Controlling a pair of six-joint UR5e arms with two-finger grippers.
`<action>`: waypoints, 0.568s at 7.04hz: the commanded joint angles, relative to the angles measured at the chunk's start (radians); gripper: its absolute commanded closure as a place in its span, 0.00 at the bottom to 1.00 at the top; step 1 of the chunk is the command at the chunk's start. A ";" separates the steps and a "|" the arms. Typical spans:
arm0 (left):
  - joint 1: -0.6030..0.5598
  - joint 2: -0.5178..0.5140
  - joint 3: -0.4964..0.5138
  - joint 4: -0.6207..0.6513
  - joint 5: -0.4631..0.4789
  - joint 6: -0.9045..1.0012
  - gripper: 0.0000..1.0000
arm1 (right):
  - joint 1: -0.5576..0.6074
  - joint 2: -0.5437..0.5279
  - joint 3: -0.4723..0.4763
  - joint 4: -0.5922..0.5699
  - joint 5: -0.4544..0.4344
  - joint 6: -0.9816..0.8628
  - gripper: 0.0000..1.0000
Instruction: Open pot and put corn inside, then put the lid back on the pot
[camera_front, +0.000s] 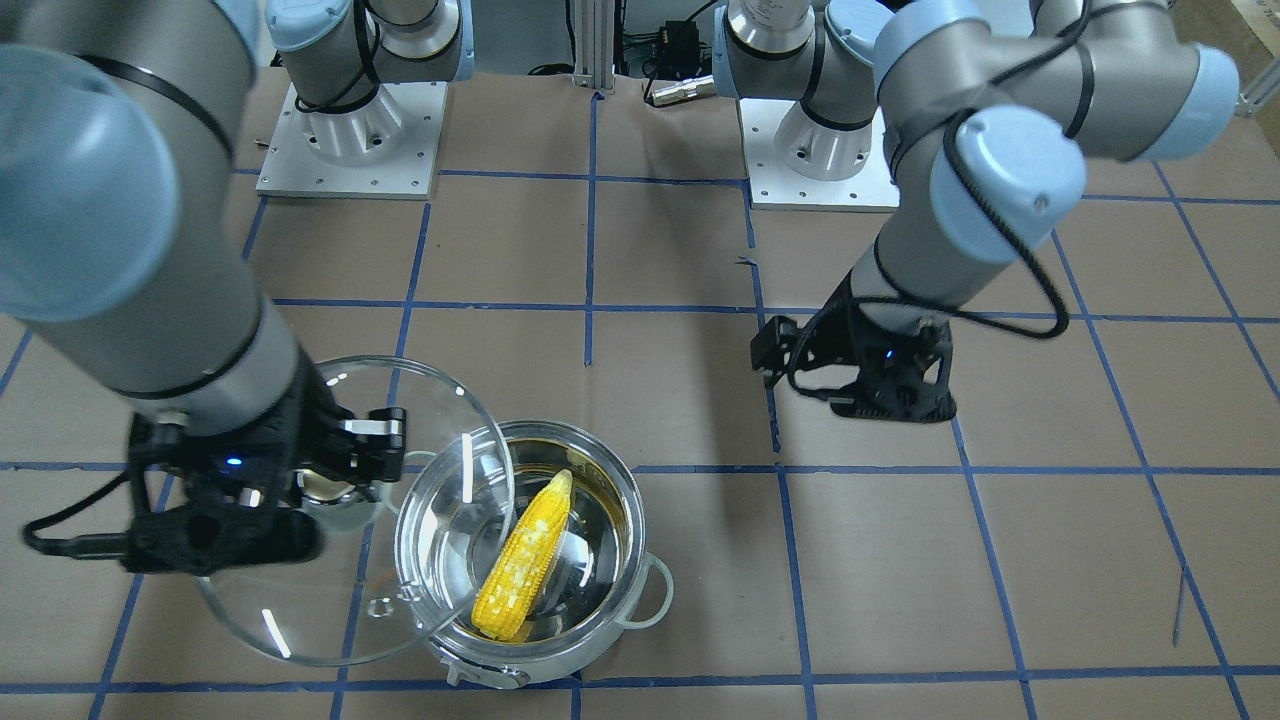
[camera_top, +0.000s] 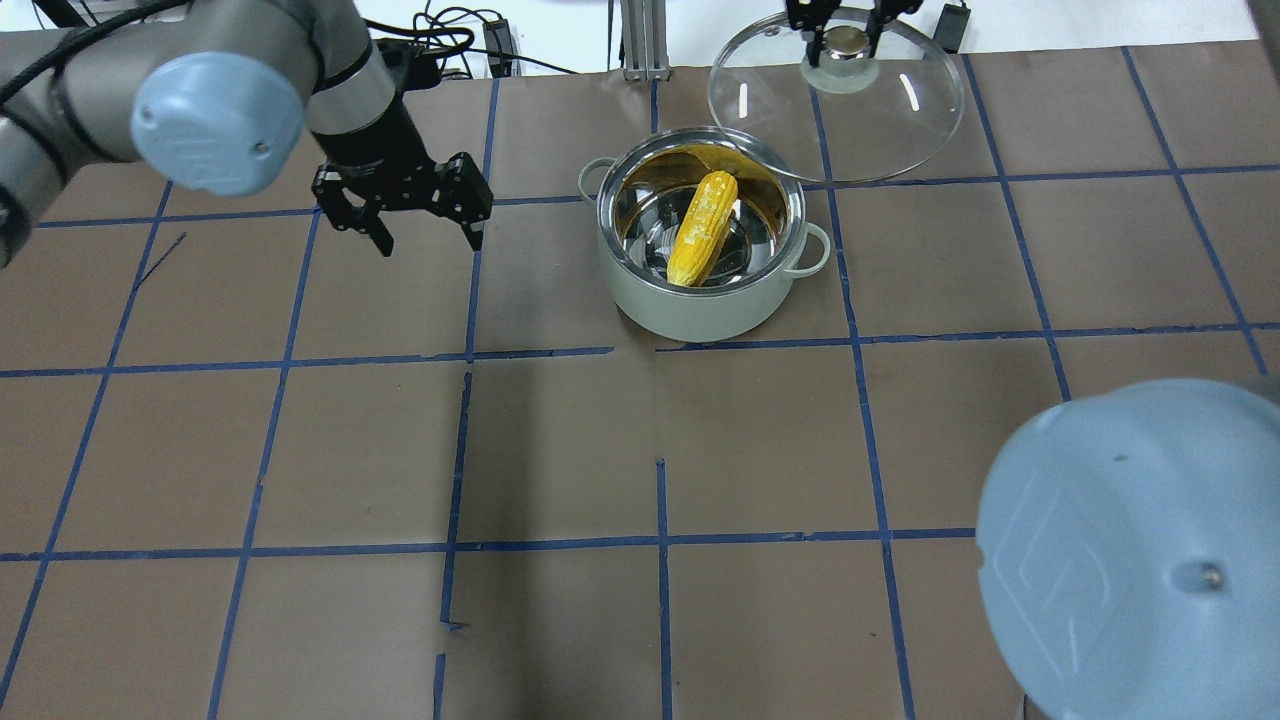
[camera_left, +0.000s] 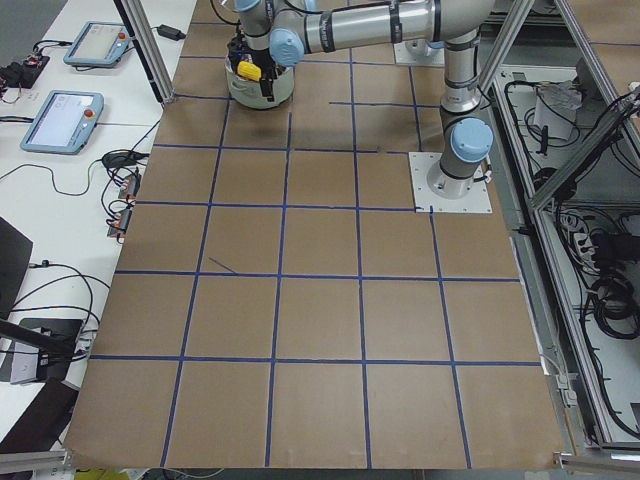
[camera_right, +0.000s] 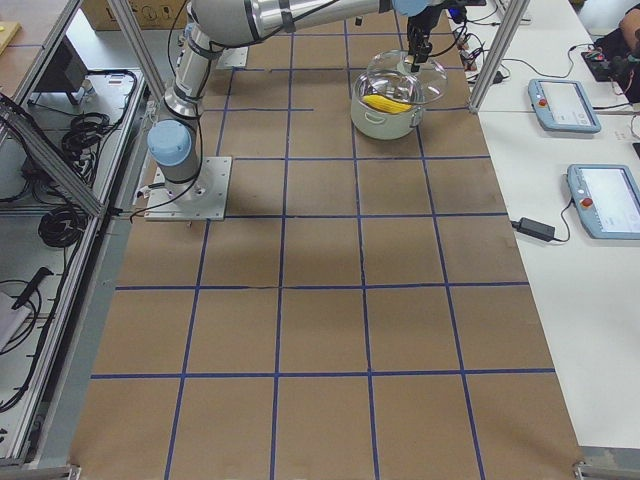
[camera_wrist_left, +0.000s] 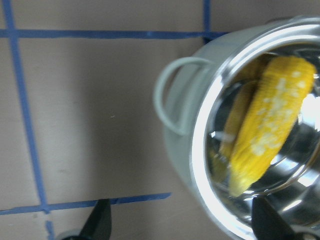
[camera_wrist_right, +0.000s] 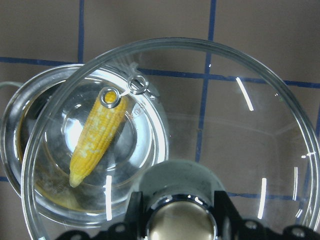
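Right hand (camera_top: 840, 50) is clamping the silver knob (camera_wrist_right: 181, 222) of one clear steel-rimmed glass lid (camera_top: 900, 130) | one shiny round steel pot (camera_top: 700, 310) with two pale loop handles (camera_wrist_left: 159, 95) is sitting just beside this hand, holding one bumpy tapered yellow corn (camera_top: 703, 228) | left hand (camera_top: 430, 245) is hovering empty, jaws apart.

I've got the pot (camera_top: 690, 312) upright on the bench (camera_top: 560, 450), open, w/ pale grey-green wall, shiny steel inside & two loop handles (camera_top: 818, 247). Corn (camera_top: 703, 228), a yellow cob, lies slanted inside it, tip up near the rim. Lid (camera_top: 880, 130), clear glass w/ steel rim, is off the pot, gripped at its knob (camera_wrist_right: 181, 225) by my right hand (camera_top: 838, 40), its edge overlapping the pot's rim; can't tell if touching.
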 joint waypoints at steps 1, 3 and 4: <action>0.037 0.183 -0.024 -0.166 0.120 0.013 0.00 | 0.104 0.067 0.005 -0.063 -0.006 0.135 0.93; 0.014 0.151 0.125 -0.224 0.115 0.011 0.00 | 0.103 0.087 0.005 -0.080 0.000 0.138 0.94; 0.005 0.133 0.142 -0.219 0.112 0.014 0.00 | 0.104 0.091 0.005 -0.106 0.000 0.143 0.94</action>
